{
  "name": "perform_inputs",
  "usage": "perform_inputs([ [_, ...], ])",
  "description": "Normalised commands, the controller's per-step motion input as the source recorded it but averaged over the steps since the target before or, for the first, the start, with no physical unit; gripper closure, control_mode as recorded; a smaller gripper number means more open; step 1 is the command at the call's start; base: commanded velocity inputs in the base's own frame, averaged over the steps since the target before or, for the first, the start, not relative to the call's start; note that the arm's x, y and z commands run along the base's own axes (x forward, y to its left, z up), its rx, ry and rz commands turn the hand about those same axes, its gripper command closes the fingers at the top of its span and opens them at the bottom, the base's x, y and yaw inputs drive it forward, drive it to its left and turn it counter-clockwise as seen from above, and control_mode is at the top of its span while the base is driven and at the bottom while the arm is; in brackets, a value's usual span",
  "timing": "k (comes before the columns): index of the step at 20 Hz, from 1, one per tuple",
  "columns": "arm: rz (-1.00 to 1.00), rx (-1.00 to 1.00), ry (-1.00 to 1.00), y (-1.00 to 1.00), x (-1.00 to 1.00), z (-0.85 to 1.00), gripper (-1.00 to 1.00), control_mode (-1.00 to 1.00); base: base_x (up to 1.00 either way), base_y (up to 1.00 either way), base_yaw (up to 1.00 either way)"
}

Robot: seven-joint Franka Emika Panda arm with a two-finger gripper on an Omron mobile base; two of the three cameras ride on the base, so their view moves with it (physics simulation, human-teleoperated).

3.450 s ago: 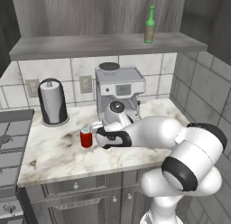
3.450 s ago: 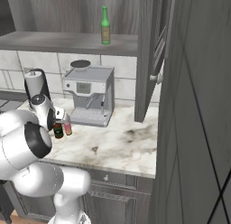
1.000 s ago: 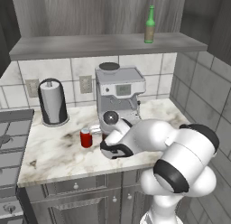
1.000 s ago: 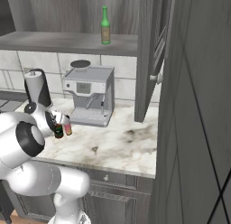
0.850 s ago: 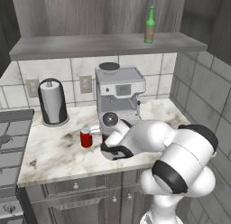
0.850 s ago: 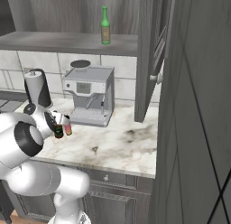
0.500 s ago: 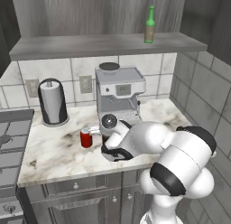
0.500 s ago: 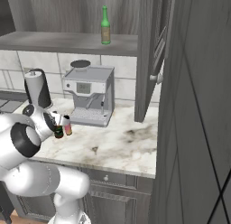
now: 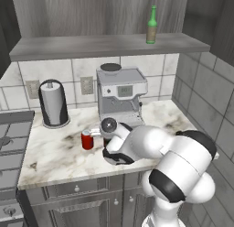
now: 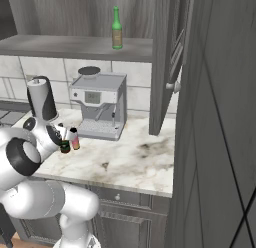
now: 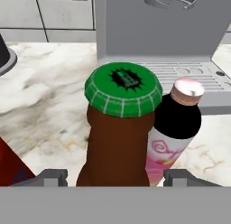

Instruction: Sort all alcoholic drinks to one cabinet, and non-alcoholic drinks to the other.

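Note:
In the hand view a dark brown bottle with a green cap stands upright on the counter, right between my fingertips. My gripper is open, with a small gap on each side of the bottle. The pink bottle with a pale pink cap stands just behind it to the right, nearly touching. The red soda can sits left of my hand. From the right base view my gripper is at the brown bottle, beside the pink bottle. A green bottle stands on the open cabinet's shelf floor.
A grey coffee machine stands right behind the bottles. A paper towel roll on a black holder is at the counter's back left, and a stove lies beyond the counter's left end. The cabinet door hangs open on the right.
My hand has edged in toward the brown bottle, beside the can. The bottles and the can have stayed put.

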Motion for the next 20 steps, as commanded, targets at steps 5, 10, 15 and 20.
perform_inputs([
  [5, -0.02, 0.00, 0.00, -0.05, 0.00, 0.00, 1.00, -1.00, 0.00, 0.00, 0.00],
  [10, -0.01, 0.00, 0.03, -0.09, 0.00, 0.06, 1.00, -1.00, 0.00, 0.00, 0.00],
  [15, -0.01, 0.00, 0.05, -0.08, 0.00, 0.11, 1.00, -1.00, 0.00, 0.00, 0.00],
  [20, 0.00, 0.01, 0.04, -0.06, 0.00, 0.24, 1.00, -1.00, 0.00, 0.00, 0.00],
])
